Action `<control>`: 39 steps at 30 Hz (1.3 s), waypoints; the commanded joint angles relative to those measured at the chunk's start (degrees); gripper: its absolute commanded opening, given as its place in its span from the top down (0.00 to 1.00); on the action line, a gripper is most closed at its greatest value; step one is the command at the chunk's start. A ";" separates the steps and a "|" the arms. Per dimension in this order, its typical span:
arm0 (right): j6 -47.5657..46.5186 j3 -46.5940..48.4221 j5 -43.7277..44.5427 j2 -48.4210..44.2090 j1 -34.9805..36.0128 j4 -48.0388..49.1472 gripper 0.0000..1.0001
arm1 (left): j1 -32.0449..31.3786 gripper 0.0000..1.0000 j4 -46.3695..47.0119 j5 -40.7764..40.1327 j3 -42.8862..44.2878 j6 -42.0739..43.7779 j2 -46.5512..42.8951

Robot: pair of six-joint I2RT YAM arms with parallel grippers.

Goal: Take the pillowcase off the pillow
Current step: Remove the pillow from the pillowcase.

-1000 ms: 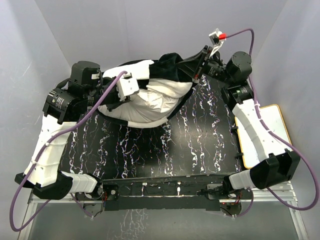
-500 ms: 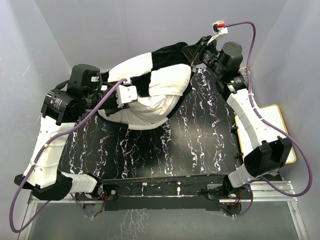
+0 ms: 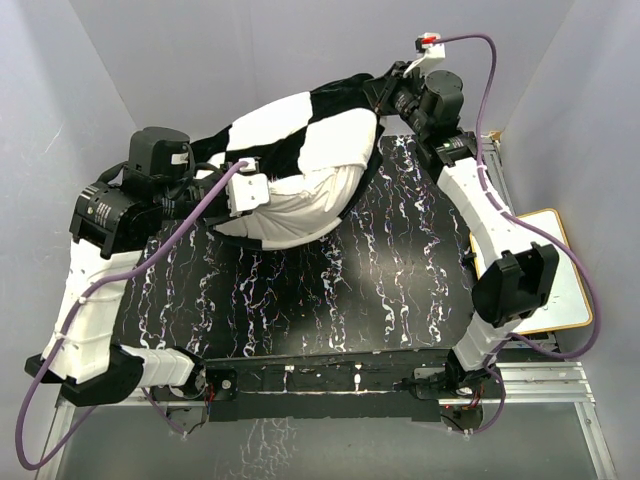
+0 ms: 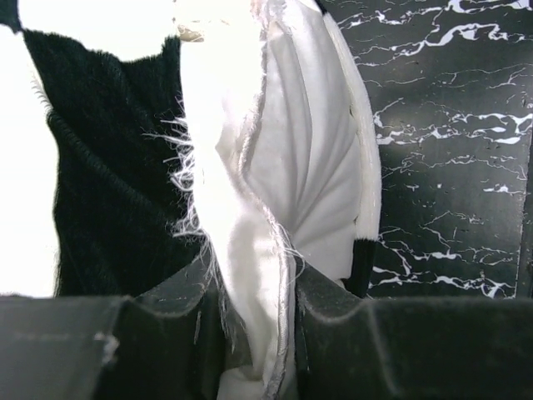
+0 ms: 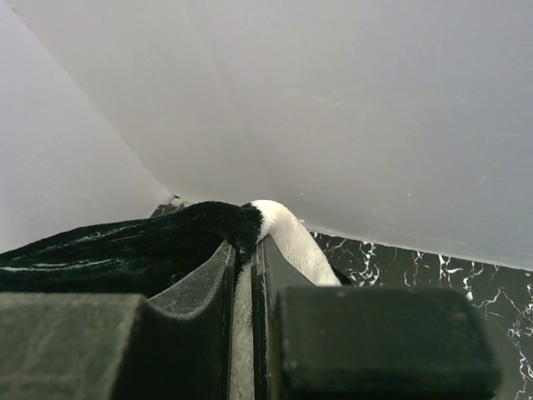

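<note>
The black-and-white checkered pillowcase (image 3: 300,135) hangs stretched between both arms above the far half of the table. The off-white pillow (image 3: 300,210) bulges out of its lower open side. My left gripper (image 3: 247,192) is at the pillow's left end. In the left wrist view it (image 4: 254,292) is shut on a seamed white fold of the pillow (image 4: 308,167), with black plush of the pillowcase (image 4: 108,183) to its left. My right gripper (image 3: 378,95) is raised at the far right. In the right wrist view it (image 5: 246,250) is shut on the pillowcase's edge (image 5: 208,225).
The table top (image 3: 380,290) is black with white veins. A white board with an orange rim (image 3: 562,270) lies off its right edge, beside the right arm. Grey walls close in the back and both sides, and the right gripper is near the back wall.
My right gripper has sunk slightly and swung toward the back wall, pulling the pillowcase taut, so more of the checkered cover shows. The left arm has barely moved.
</note>
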 commanded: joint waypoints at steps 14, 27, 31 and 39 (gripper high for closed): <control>-3.36 -10.49 5.70 -8.09 -5.54 4.87 0.53 | 0.06 1.00 2.64 -6.84 -5.78 -1.32 -8.10; -18.09 -25.24 -24.89 -26.58 7.44 12.19 0.21 | 0.08 1.00 15.96 -9.82 -2.61 -1.31 -4.13; -25.26 -20.61 -22.23 -23.95 13.18 3.96 0.21 | 0.13 1.00 15.22 -8.73 -2.03 -1.72 -3.94; -31.19 -16.01 -10.84 -19.94 15.18 -2.93 0.25 | 0.05 1.00 12.82 -8.29 -0.75 -0.83 -4.08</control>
